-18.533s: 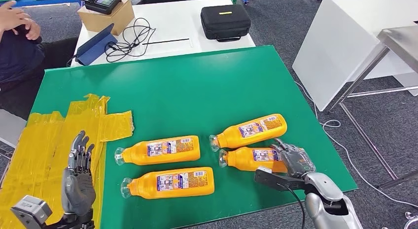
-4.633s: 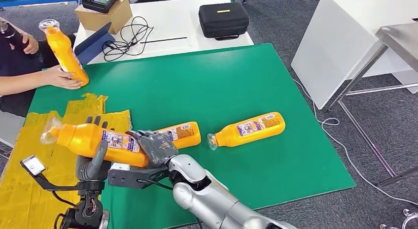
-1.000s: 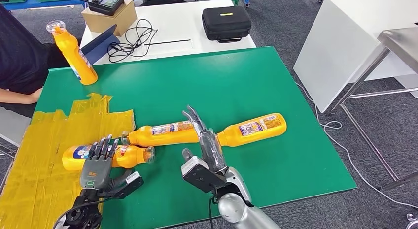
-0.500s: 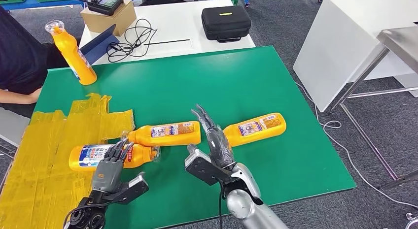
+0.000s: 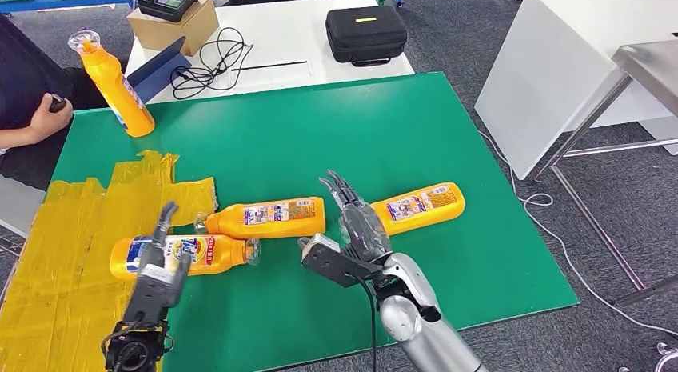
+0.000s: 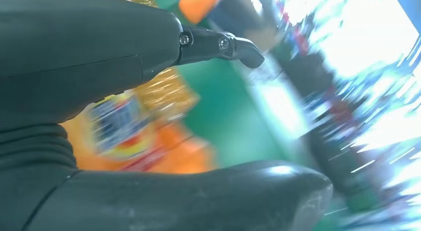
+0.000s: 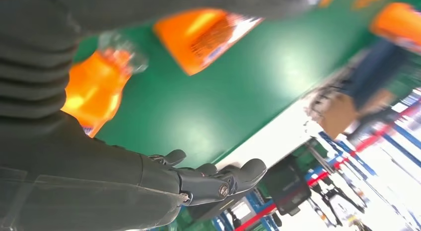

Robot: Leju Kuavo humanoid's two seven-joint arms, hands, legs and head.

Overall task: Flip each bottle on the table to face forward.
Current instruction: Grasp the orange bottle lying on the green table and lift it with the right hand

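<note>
Right hand (image 7: pixel 149 191) enters close up, dark fingers (image 7: pixel 233 179) held apart, nothing in them, above the green tabletop (image 7: pixel 218 92). Two orange bottles lie there: one (image 7: pixel 94 89) beside the ribbed cover, another (image 7: pixel 203 35) further off. Background blurred.

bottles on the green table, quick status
Both hands open, left hand, right hand. Three bottles lying flat, nearest; fourth upright. Nothing blocking.

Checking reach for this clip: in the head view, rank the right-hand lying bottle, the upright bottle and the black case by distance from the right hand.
1. Lying bottle, just beside the right hand.
2. Black case, on the white table beyond.
3. Upright bottle, far left corner.
</note>
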